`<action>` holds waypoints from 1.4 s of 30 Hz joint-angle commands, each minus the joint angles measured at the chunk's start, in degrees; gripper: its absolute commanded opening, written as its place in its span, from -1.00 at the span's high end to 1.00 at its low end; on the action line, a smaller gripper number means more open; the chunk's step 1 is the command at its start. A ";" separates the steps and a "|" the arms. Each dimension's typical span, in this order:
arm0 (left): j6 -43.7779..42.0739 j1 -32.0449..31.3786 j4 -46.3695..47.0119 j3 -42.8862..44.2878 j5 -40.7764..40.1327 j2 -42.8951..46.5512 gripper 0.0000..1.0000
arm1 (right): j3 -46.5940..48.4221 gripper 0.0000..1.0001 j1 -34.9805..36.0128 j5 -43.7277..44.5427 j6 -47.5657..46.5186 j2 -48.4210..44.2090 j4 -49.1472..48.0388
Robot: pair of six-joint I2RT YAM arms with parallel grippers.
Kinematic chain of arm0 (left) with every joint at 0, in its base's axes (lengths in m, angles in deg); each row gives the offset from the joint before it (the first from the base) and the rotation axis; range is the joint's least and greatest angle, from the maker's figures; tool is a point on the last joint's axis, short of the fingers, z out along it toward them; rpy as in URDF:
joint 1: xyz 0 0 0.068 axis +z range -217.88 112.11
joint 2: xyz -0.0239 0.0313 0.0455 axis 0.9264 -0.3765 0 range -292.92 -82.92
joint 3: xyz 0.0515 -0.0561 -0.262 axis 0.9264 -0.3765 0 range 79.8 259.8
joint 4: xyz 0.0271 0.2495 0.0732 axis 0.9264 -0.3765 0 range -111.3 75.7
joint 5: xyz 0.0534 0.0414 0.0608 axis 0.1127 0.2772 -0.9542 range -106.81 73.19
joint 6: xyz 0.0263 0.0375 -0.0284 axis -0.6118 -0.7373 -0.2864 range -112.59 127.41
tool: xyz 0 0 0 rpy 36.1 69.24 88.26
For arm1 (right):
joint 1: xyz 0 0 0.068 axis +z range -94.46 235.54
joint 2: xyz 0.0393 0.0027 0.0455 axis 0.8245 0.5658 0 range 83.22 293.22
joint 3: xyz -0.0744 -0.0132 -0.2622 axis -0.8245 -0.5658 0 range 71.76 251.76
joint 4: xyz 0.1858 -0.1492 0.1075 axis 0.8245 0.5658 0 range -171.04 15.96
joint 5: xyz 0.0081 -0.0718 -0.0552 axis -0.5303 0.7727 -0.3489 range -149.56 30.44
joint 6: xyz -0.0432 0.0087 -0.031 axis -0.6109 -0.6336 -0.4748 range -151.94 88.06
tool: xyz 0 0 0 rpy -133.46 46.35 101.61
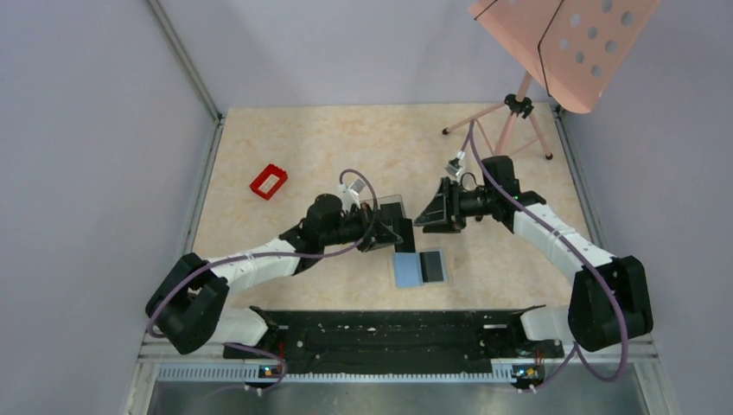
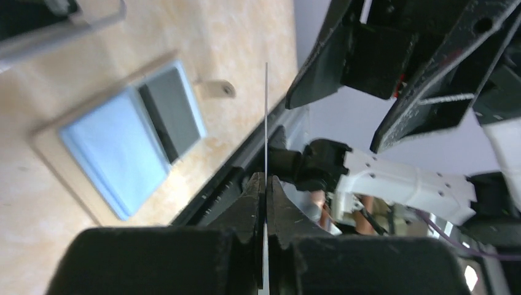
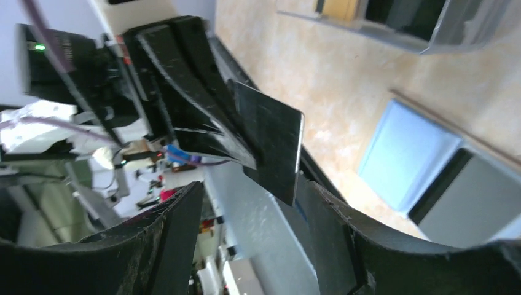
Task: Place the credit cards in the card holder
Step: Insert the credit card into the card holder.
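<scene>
The left pincer [image 2: 265, 184] is clamped tight on 1 black card [image 3: 273, 144], which stands on edge between its 2 fingers and juts forward past their tips. From this pincer's own camera the card shows only as a thin pale line. The right pincer [image 3: 252, 196] faces it almost tip to tip with its jaws spread wide and nothing between them. The card's free end sits close beside 1 of its fingers, with a sliver of gap showing. Both pincers hang in the air above the table [image 1: 346, 147]. The card holder [image 1: 406, 270] lies below the 2 sets of tips and slightly to their near side, opened flat with its light blue lining up. A second dark card [image 1: 433, 267] sits in the half on the right pincer's side, and a small snap tab [image 2: 215, 89] sticks out from that same edge. A clear plastic box [image 1: 396, 202] lies just behind the left pincer on its far side, partly hidden by it. A red frame [image 1: 269, 181] rests well off to the left pincer's outer side. A pink perforated stand [image 1: 570, 43] on a tripod stands far beyond the right pincer.
</scene>
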 commanded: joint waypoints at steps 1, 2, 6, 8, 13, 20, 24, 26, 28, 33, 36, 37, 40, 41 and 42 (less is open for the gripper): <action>13.00 -2.67 30.01 -6.37 4.13 2.38 1.00 | -4.08 -0.18 -0.89 -12.64 8.54 -4.66 -14.76; 13.78 -3.24 31.70 -7.01 4.19 1.88 1.00 | -5.25 -0.13 -0.89 -13.53 9.91 -5.11 -17.03; 14.95 -4.71 35.75 -7.12 3.01 0.59 1.00 | -7.73 0.03 -0.91 -13.90 11.50 -6.09 -18.37; 15.24 -4.88 36.87 -6.99 2.45 0.26 1.00 | -8.02 0.07 -0.94 -13.47 11.21 -6.54 -17.49; 12.01 -5.14 30.25 -6.71 -0.33 3.35 1.00 | -6.75 0.09 -2.30 -7.93 7.84 -8.12 -10.56; 6.28 -5.27 14.98 -5.33 -3.29 9.55 1.00 | -7.72 0.08 -2.95 -7.27 9.14 -8.09 -11.47; 8.36 -5.36 18.91 -6.42 -1.40 8.13 1.00 | -10.35 0.09 -2.89 -11.19 16.10 -7.44 -21.60; 9.97 -5.36 22.57 -7.11 -0.57 6.80 1.00 | -11.32 0.10 -2.72 -12.53 18.81 -7.45 -25.73; 11.55 -5.44 26.19 -7.53 -0.11 5.72 1.00 | -11.94 0.13 -2.13 -13.25 20.24 -7.25 -27.45; 12.14 -5.47 28.24 -6.77 0.12 3.75 1.00 | -12.08 0.37 -0.01 -13.16 20.51 -7.44 -27.75; 12.14 -5.54 28.33 -6.31 0.54 2.96 1.00 | -12.31 0.61 0.01 -12.09 20.91 -7.92 -27.98; 12.19 -5.54 28.45 -6.26 0.73 2.70 1.00 | -12.37 0.71 -0.05 -11.87 21.31 -7.91 -28.33; 12.23 -5.62 28.51 -6.26 1.47 2.10 0.91 | -12.44 1.00 -0.01 -11.99 22.36 -7.37 -30.03; 12.23 -5.62 28.39 -6.38 1.39 2.12 0.74 | -12.23 1.00 0.00 -11.90 22.11 -7.16 -30.00; 12.12 -5.58 28.08 -6.69 1.06 2.45 0.59 | -11.98 1.00 -0.07 -11.55 21.22 -7.06 -29.16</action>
